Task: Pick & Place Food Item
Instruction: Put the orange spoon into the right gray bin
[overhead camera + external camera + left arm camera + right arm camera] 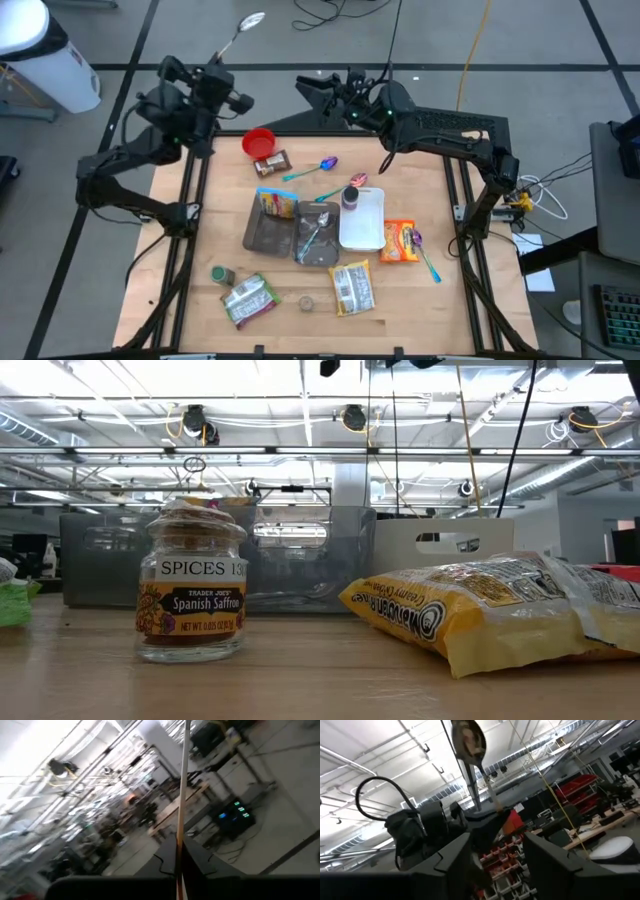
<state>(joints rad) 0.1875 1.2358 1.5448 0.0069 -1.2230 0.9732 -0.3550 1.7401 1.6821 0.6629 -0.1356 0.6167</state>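
Metal spoon [240, 30] in raised left claw [214, 62], right claw [318, 92] open.

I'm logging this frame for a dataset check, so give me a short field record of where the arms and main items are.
left gripper: shut on metal spoon, raised beyond the table's far edge
right gripper: open, empty, raised by the far edge
red cup: on the table, far side
grey tray: mid-table
white tray: beside the grey tray
spice jar: upright, lid on
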